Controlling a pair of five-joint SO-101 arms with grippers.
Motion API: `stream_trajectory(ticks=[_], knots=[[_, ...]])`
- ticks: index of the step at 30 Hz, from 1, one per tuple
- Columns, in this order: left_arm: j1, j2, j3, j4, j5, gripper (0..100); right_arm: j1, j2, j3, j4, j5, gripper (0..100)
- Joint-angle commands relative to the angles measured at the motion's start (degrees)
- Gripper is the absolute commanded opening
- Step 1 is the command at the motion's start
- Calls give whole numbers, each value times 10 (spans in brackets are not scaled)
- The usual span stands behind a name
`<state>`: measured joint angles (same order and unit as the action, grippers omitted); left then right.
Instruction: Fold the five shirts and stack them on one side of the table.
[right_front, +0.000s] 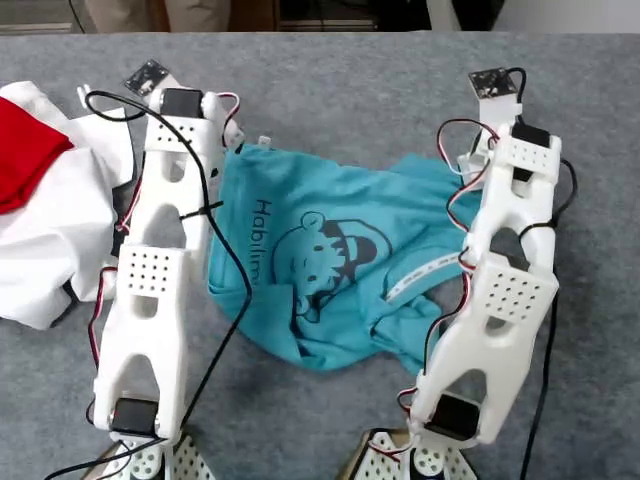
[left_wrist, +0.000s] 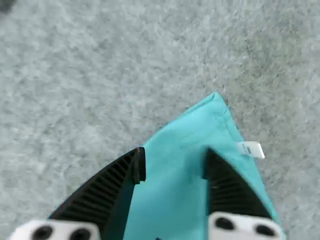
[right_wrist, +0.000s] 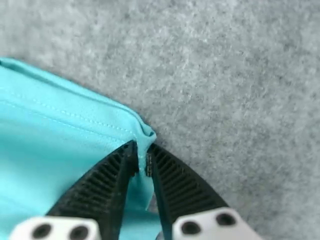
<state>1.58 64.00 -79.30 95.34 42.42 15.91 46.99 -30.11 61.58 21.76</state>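
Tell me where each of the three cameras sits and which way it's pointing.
High view: fixed above the grey table, looking down on the teal shirt and a white and red clothes pile; both white arms show.
Left wrist view: on the left wrist, looking down at a shirt corner; the left claw, open, straddles the cloth.
Right wrist view: on the right wrist, looking down; the right claw is shut on another shirt corner.
Shared: all three see the teal shirt and the grey table.

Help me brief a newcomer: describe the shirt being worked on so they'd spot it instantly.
On the grey table, between the two white arms, lies a crumpled teal shirt with a dark cartoon print. Unlike the white and red clothes heaped beside it, its corner sits pinched in the right claw.
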Motion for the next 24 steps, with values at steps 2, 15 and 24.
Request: stream_trajectory(ticks=[2,15,24], knots=[[-33,-7,-86,-4,-3,237,-1,-4,-25,4,9,4],[24,-6,17,-147,0,193,-1,-4,-25,4,10,4],[25,-6,106,-212,1,192,-1,-4,-24,4,10,4]])
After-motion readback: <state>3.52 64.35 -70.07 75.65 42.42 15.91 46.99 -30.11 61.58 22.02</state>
